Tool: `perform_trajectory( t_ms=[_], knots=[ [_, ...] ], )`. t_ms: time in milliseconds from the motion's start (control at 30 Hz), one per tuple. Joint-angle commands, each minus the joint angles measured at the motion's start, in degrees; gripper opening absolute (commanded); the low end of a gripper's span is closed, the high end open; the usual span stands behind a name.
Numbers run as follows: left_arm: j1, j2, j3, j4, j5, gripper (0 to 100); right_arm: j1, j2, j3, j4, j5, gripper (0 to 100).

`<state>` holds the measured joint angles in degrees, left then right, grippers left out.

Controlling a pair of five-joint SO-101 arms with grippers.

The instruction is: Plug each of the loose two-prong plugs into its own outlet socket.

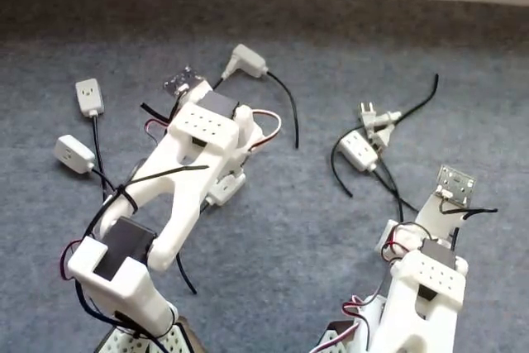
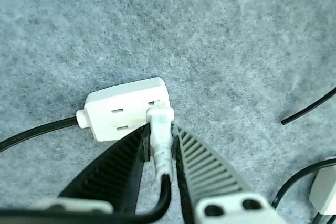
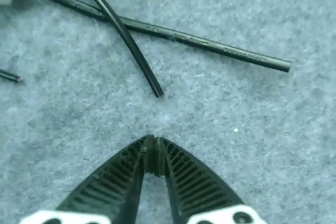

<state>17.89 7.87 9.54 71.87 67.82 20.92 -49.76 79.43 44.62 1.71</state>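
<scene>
A white outlet socket lies flat on the grey carpet, its black cable running off one end. My left gripper is shut on a white two-prong plug, whose head touches the socket's slotted face at one corner. The left arm covers that spot from above. A white plug sits in a socket at the back. Another plug lies by a socket to the right. My right gripper is shut on nothing, just above bare carpet, short of two black cable ends.
Two more white sockets lie at the far left with black leads. Black cables trail across the carpet between the arms. The right arm stands at the front right. Open carpet lies between the arms.
</scene>
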Motion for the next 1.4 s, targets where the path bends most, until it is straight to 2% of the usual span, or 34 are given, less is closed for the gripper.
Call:
perform_trajectory(
  t_ms=[0, 767, 900, 1167, 1300, 1367],
  knots=[
    [-0.13, -0.31, 0.40, 0.09, 0.35, 1, 0.04, -0.57, -0.22, -0.92, -0.35, 0.7],
    [0.48, -0.40, 3.47, 2.20, 0.18, 1, 0.04, -0.57, -0.22, -0.92, -0.18, 0.7],
    [2.42, -0.40, 3.74, 5.19, 0.00, 1, 0.04, -0.57, -0.22, -0.92, -0.18, 0.7],
    [4.35, -0.31, 4.70, 5.36, 0.00, 1, 0.04, -0.48, -0.22, -0.92, -0.18, 0.7],
    [4.44, -0.22, 8.84, 2.11, -0.18, 1, 0.04, -0.48, -0.22, -0.92, -0.18, 0.7],
    [3.74, -0.22, 12.09, -1.76, -3.43, 1, 0.04, -0.48, -0.22, -0.92, -0.18, 0.7]
  ],
)
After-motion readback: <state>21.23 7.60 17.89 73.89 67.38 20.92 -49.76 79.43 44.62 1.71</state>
